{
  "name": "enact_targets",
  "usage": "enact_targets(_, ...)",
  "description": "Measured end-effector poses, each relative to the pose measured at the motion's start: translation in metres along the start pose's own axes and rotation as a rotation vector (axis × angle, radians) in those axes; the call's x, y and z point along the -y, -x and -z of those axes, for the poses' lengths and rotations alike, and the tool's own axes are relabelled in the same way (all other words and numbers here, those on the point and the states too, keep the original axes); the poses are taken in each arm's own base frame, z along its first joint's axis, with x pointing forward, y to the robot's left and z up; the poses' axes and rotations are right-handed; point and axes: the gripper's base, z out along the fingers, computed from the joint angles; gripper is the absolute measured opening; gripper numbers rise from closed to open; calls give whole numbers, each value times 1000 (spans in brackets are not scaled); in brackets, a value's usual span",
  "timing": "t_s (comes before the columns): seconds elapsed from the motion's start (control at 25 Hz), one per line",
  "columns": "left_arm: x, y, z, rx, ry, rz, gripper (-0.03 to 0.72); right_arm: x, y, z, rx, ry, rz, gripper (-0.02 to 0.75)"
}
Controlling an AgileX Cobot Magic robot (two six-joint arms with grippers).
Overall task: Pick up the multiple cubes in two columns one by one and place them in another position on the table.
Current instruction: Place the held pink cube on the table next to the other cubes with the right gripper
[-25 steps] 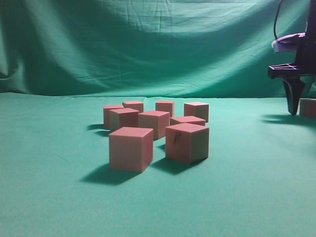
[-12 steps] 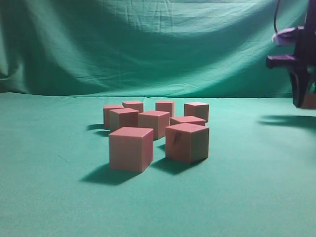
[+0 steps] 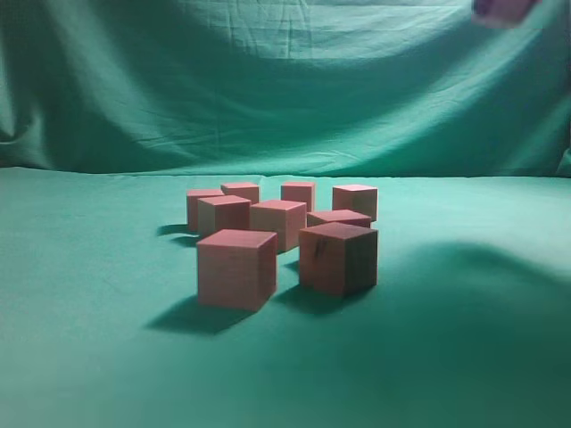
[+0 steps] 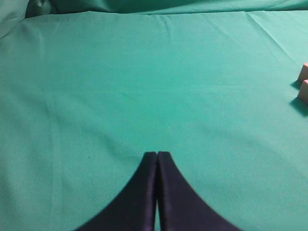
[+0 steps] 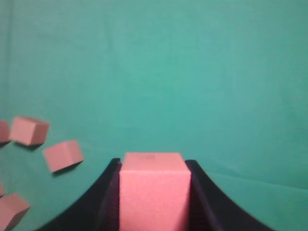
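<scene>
Several cubes stand in a cluster mid-table in the exterior view, with a plain one [image 3: 236, 267] at front left and one with a dark mark [image 3: 337, 259] at front right. My right gripper [image 5: 153, 166] is shut on a pink cube [image 5: 153, 197] and holds it high above the table [image 3: 464, 339]. Only a blurred pink-purple bit of that arm [image 3: 501, 9] shows at the exterior view's top right. Loose cubes [image 5: 62, 155] lie below at the left of the right wrist view. My left gripper [image 4: 157, 154] is shut and empty over bare cloth. Two cube edges [image 4: 303, 90] show at the right border of that view.
A draped green backdrop cloth [image 3: 268, 80] hangs behind the table. A broad shadow lies over the table's right half and the front right cube.
The right arm has risen from the far right of the table, almost out of the exterior view, taking a cube up with it. Its shadow now covers the right side. The clustered cubes have not moved.
</scene>
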Motion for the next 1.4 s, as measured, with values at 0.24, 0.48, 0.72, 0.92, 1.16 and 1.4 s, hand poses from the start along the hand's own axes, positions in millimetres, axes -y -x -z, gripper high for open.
enact_targets(0.24,0,0,0,0,0,0,0,-67,-22,48,24,91,232,260)
enact_targets(0.48,0,0,0,0,0,0,0,-146,-51,63,20,199,448,260)
enact_targets(0.72,0,0,0,0,0,0,0,-227,-96,58,-46,290,680,260)
enact_targets(0.92,0,0,0,0,0,0,0,-270,-127,25,-125,177,757,260)
enact_targets(1.16,0,0,0,0,0,0,0,-295,-146,-29,-197,21,752,260)
enact_targets(1.4,0,0,0,0,0,0,0,-304,-157,-60,-250,-16,720,260)
